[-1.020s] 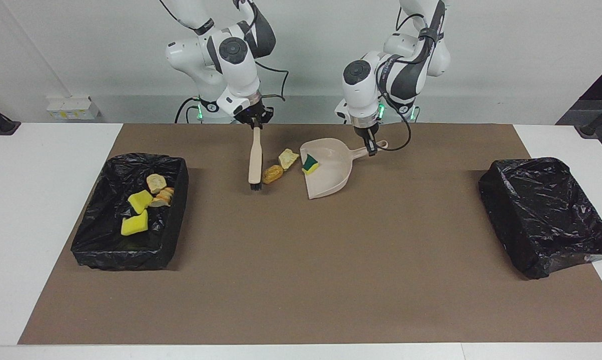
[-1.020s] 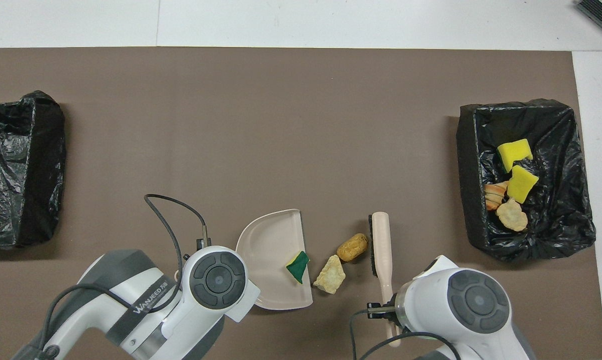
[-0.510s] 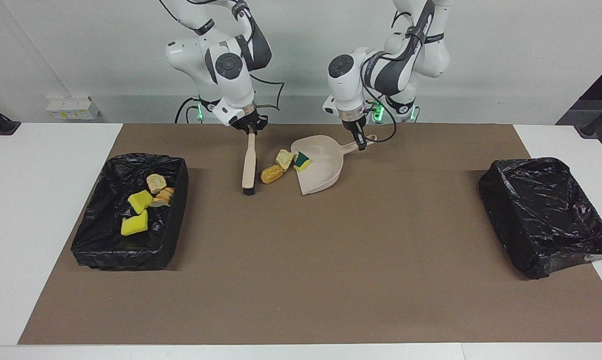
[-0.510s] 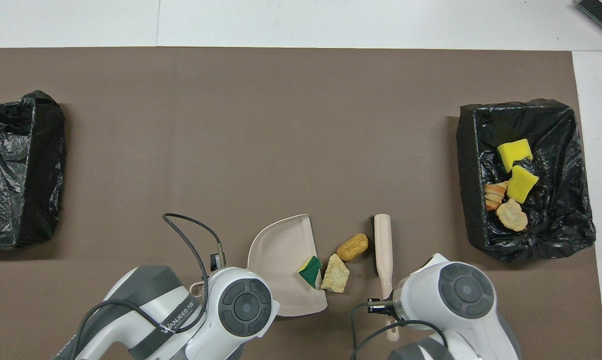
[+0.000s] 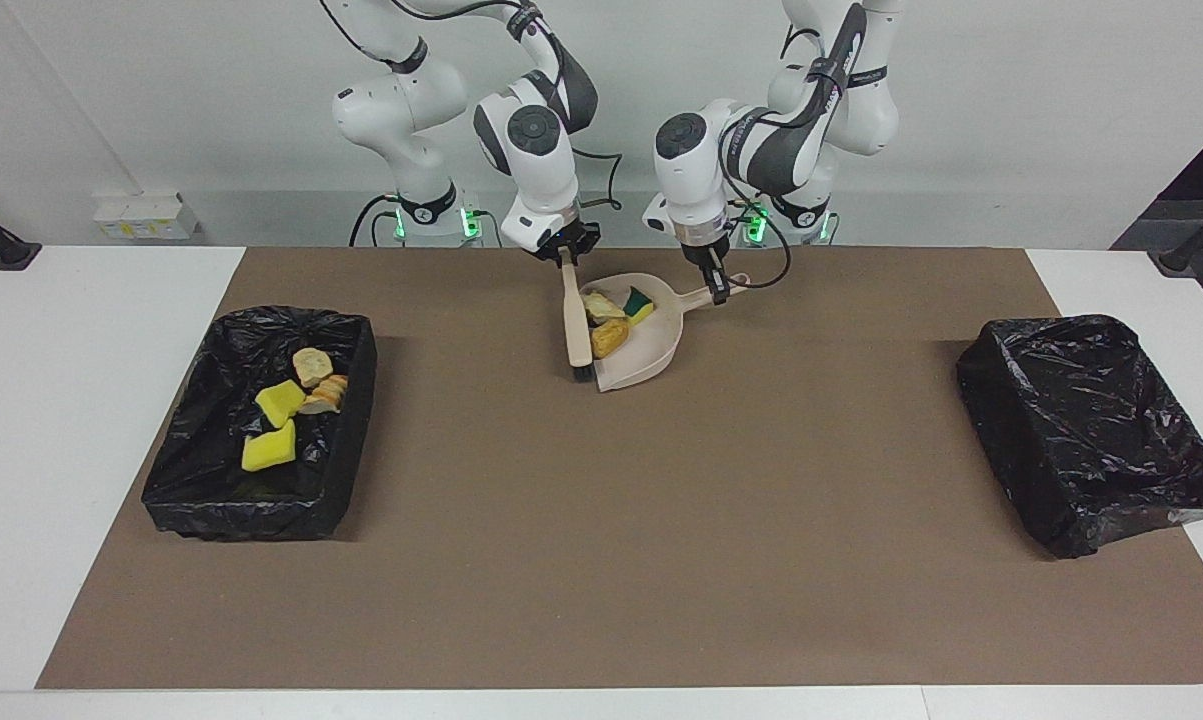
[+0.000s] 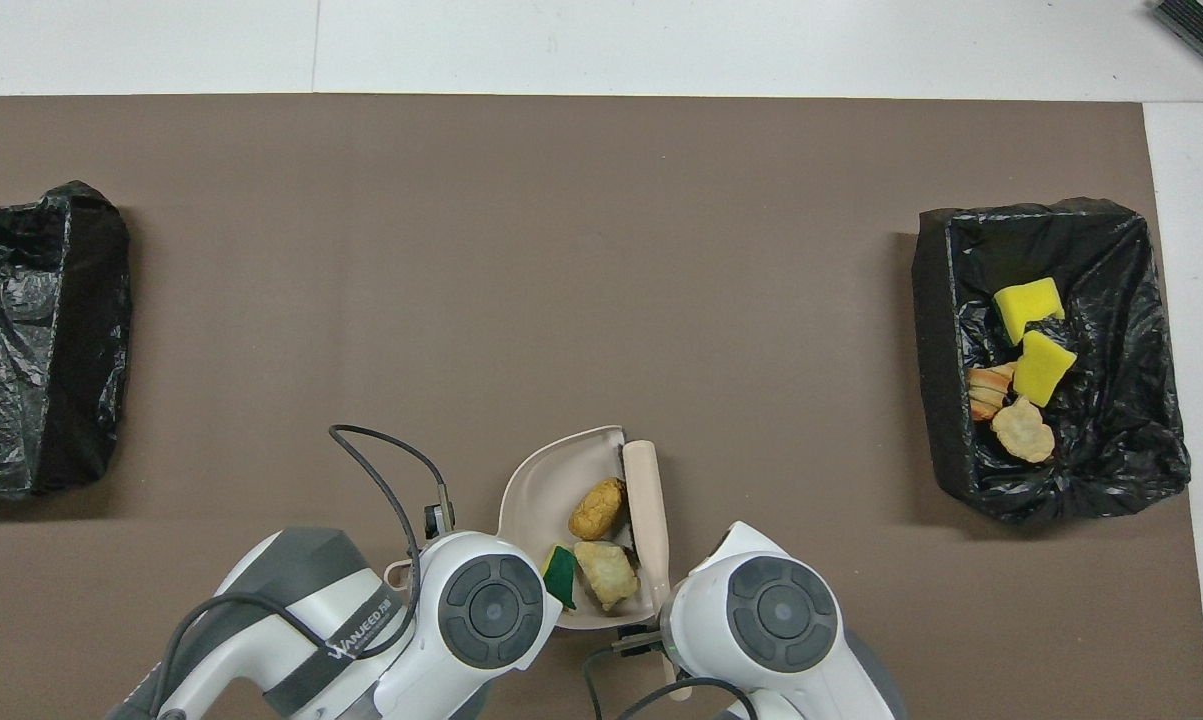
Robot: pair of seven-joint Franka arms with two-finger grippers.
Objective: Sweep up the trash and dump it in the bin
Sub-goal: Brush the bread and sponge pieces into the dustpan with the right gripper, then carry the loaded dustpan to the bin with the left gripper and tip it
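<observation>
Three pieces of trash lie in the beige dustpan point(image 5: 651, 362) point(image 6: 546, 478): an orange lump point(image 5: 609, 337) point(image 6: 597, 507), a pale beige lump point(image 5: 601, 305) point(image 6: 606, 572) and a green-and-yellow sponge chunk point(image 5: 638, 302) point(image 6: 561, 576). My left gripper point(image 5: 719, 291) is shut on the dustpan's handle. My right gripper point(image 5: 565, 260) is shut on the handle of the beige brush point(image 5: 578, 325) point(image 6: 646, 500), whose bristles press against the dustpan's open lip. In the overhead view both grippers are hidden under their wrists. More trash, yellow sponges point(image 5: 279, 402) point(image 6: 1029, 308) and tan pieces point(image 5: 312, 365), lies in the black-lined bin point(image 5: 359, 380) point(image 6: 931, 330).
A second black-bagged bin point(image 5: 1081, 420) point(image 6: 31, 330) stands at the left arm's end of the brown mat point(image 5: 601, 520). White tabletop borders the mat at both ends.
My right gripper swept the brush toward the dustpan and pushed the orange and beige lumps into it. The sponge chunk slid deeper into the pan. The dustpan shifted slightly toward the brush.
</observation>
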